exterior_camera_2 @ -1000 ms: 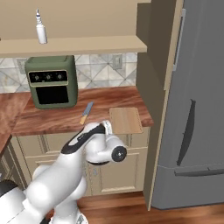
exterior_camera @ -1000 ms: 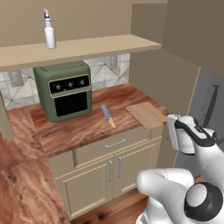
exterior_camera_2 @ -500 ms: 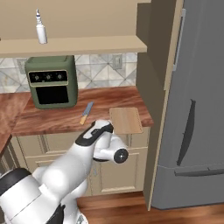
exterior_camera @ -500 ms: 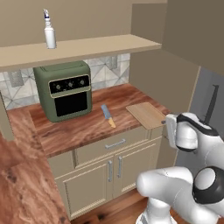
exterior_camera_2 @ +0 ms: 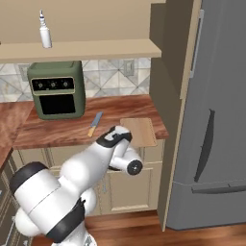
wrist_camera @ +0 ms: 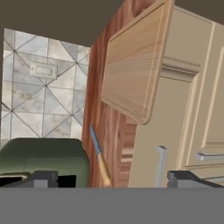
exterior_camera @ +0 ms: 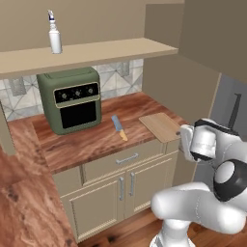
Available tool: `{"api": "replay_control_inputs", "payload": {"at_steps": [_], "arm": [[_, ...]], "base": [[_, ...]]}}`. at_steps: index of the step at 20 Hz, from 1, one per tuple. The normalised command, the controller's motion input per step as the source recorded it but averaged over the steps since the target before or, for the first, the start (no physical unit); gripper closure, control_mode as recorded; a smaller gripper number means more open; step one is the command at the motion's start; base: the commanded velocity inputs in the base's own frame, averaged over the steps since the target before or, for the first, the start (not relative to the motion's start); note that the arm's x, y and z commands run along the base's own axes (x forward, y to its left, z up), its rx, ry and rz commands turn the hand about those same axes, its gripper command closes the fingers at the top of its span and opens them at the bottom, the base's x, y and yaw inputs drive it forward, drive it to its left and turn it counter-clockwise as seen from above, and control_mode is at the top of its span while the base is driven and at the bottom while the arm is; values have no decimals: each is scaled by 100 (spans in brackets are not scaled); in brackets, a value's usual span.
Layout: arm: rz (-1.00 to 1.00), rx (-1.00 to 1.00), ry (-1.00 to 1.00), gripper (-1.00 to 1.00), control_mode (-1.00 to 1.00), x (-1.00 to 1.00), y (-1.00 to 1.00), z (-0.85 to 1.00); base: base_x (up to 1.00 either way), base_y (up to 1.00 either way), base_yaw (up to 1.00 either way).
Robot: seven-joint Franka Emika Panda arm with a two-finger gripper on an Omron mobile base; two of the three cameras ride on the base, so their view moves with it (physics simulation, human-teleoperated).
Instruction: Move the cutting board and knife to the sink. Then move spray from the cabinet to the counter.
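Note:
The light tan cutting board (exterior_camera: pixel 161 126) (exterior_camera_2: pixel 138 131) (wrist_camera: pixel 138 65) lies flat at the right end of the red-brown counter (exterior_camera: pixel 91 140) (exterior_camera_2: pixel 57 129), overhanging its front edge slightly. The knife (exterior_camera: pixel 118 128) (exterior_camera_2: pixel 94 124) (wrist_camera: pixel 98 153) lies just left of it, with its yellow handle toward the front. My gripper (exterior_camera: pixel 185 140) (exterior_camera_2: pixel 111 137) (wrist_camera: pixel 113 181) hovers open and empty in front of the counter edge, above the level of the board's front corner. On the open cabinet shelf (exterior_camera: pixel 96 50) (exterior_camera_2: pixel 96 48) the white spray (exterior_camera: pixel 55 36) (exterior_camera_2: pixel 45 31) stands upright at the left. The sink is out of view.
A green countertop oven (exterior_camera: pixel 72 99) (exterior_camera_2: pixel 56 95) (wrist_camera: pixel 43 157) stands on the counter left of the knife. A tall grey fridge (exterior_camera_2: pixel 211 120) (exterior_camera: pixel 231 111) and a side panel close off the right. Beige drawer and cupboard fronts with metal handles (exterior_camera: pixel 126 159) sit below the counter.
My hand has risen and shifted right, closer to the front corner of the cutting board. The jaws stay open. Board, knife and spray have not moved.

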Motion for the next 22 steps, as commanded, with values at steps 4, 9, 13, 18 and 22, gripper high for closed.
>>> {"api": "replay_control_inputs", "payload": {"at_steps": [4, 9, 13, 18, 22], "arm": [[0, 0, 0, -100, -100, 35, -5, -10], [0, 0, 0, -100, -100, 22, -4, -18], [0, 0, 0, -100, -100, 26, -4, -18], [0, 0, 0, -100, -100, 28, -11, -14], [0, 0, 0, -100, -100, 33, -8, -6]], "base": [[0, 0, 0], [0, 0, 0], [0, 0, 0], [0, 0, 0], [0, 0, 0]]}}
